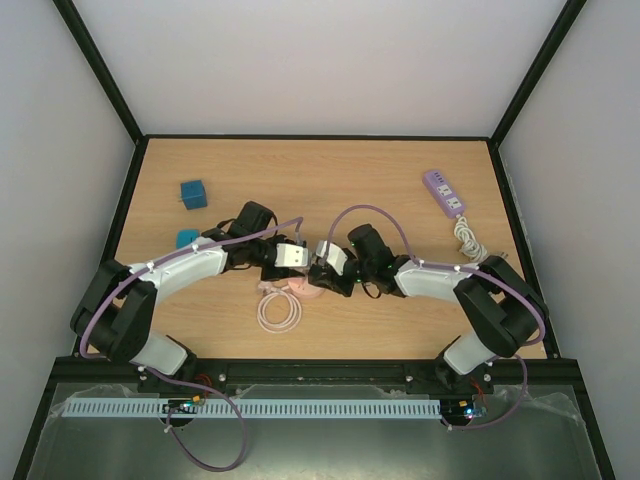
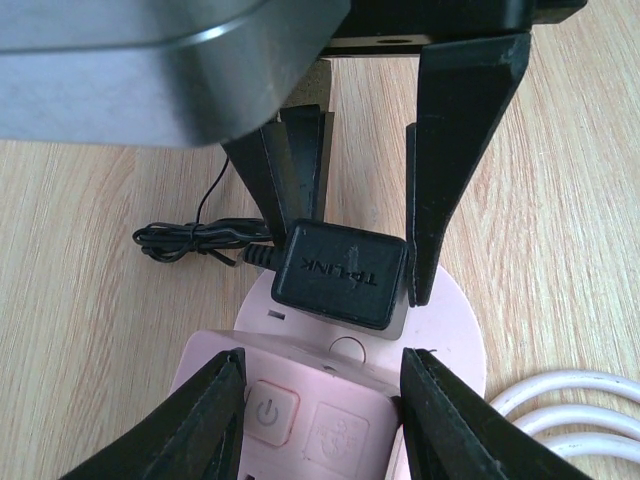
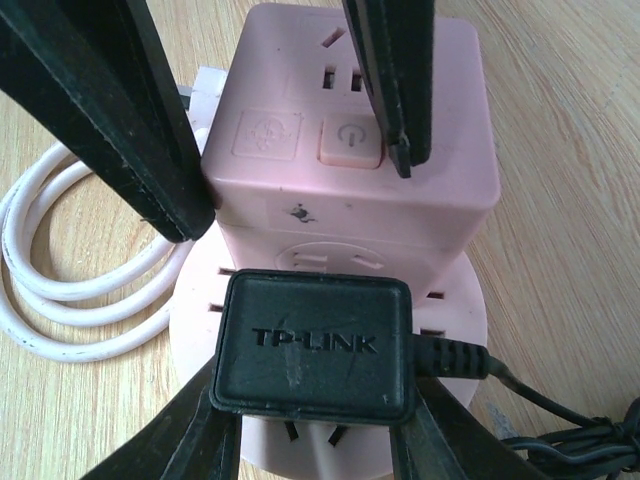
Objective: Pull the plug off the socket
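two robot arms meet at the middle of a wooden tabletop (image 1: 330,170). the left end effector (image 2: 320,372) has one finger at the edge and one over the face of a pink cube socket (image 3: 350,150). the right end effector (image 3: 312,405) is grasping a black plug (image 3: 312,345) marked tp-link, which sits flat against the socket's round pink base. a coiled white cable (image 1: 278,311) lies just beside the socket. a purple power strip (image 1: 443,193) lies well apart, at the far right.
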You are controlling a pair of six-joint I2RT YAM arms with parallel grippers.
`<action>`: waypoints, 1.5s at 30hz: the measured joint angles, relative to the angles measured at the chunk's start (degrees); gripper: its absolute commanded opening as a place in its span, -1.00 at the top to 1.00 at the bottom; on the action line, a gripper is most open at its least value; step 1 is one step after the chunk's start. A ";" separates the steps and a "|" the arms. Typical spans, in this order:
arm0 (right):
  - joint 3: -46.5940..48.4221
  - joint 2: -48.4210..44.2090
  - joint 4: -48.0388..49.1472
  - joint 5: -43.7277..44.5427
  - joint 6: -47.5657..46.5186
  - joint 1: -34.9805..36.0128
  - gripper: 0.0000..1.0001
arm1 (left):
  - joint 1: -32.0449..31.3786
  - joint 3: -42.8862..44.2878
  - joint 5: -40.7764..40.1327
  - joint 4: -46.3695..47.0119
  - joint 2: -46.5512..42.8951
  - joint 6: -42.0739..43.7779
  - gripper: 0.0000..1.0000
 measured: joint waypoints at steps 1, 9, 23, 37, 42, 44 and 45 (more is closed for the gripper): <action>0.00 0.00 0.02 -0.04 0.24 -0.02 0.81 | -0.04 -0.02 -0.07 0.04 0.00 -0.02 0.12; 4.15 0.70 -6.73 0.31 2.36 -0.02 0.81 | -0.83 -0.13 -0.52 0.72 -0.02 -0.57 0.12; 9.11 2.27 -14.21 1.66 3.67 0.17 0.84 | -1.27 -0.31 -1.77 1.86 0.13 -0.81 0.12; 3.43 -0.35 -6.49 -0.02 5.62 -0.92 0.86 | -1.42 -0.72 -2.32 3.32 0.15 -1.16 0.12; 6.62 1.25 -10.21 -0.07 6.08 -0.87 0.86 | -1.53 -0.70 -2.58 3.41 0.15 -1.20 0.12; 7.87 1.60 -12.02 0.59 6.05 -0.52 0.86 | -1.53 -0.68 -2.78 3.41 0.15 -1.20 0.12; 8.57 1.73 -13.20 1.03 6.01 -0.31 0.86 | -1.53 -0.68 -2.89 3.41 0.15 -1.18 0.12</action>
